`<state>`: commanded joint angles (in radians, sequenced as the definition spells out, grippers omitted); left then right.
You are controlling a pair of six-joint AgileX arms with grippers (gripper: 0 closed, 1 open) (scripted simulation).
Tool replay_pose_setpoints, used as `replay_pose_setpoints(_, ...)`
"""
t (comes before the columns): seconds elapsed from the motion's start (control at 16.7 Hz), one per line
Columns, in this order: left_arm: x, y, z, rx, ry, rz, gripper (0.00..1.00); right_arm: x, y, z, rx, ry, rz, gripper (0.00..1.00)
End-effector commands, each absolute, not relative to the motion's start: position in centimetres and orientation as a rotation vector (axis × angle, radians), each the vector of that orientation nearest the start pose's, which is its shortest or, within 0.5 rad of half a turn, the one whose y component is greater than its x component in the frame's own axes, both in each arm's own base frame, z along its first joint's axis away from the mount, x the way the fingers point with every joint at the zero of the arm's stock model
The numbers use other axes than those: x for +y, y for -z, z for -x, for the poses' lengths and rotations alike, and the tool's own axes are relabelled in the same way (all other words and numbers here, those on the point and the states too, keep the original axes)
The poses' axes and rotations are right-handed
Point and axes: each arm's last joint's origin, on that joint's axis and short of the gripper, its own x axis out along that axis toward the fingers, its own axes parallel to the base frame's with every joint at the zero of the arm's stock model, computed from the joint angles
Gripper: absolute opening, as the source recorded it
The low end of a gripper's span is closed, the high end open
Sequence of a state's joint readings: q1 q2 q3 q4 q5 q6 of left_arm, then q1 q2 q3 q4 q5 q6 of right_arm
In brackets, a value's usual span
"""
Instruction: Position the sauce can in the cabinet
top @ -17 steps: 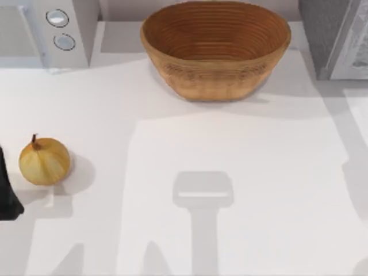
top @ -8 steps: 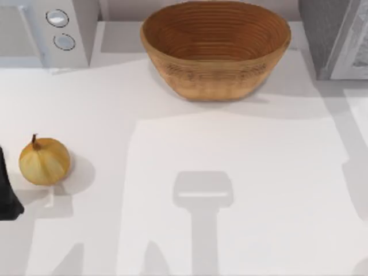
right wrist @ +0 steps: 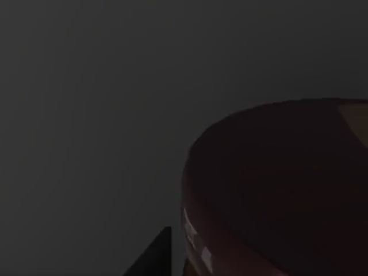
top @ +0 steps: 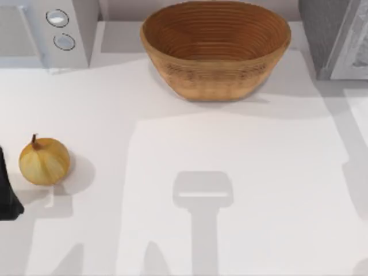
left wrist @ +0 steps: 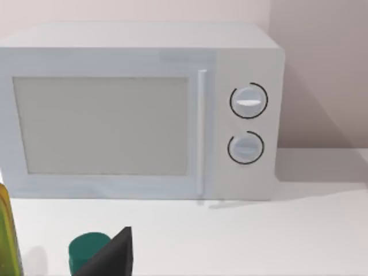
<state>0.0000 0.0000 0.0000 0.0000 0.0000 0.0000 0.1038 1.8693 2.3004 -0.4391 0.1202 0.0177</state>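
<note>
Cabinet stands at tabletop's far right corner | basket beside it | onion near left edge by left arm | right wrist view dark | jaws' state: cannot tell

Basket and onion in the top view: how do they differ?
The basket is a wide, open, ribbed brown bowl at the back centre; the onion is a small, smooth yellow globe with a stem, near the left edge. The basket is far larger. Both rest on the white table.

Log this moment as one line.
left arm: parked at table's left edge | onion, basket: on table | right wrist view: dark
</note>
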Motion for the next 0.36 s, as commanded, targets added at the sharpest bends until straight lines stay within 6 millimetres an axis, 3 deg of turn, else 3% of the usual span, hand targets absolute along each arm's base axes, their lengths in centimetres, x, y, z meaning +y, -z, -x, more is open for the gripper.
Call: replay_pose_setpoints(0.36,-0.12,-16.00,-10.57,0.000,0.000,0.000,1.00,4.58,-50.89,-39.70,0.006,-0.004,-0.002,1.00)
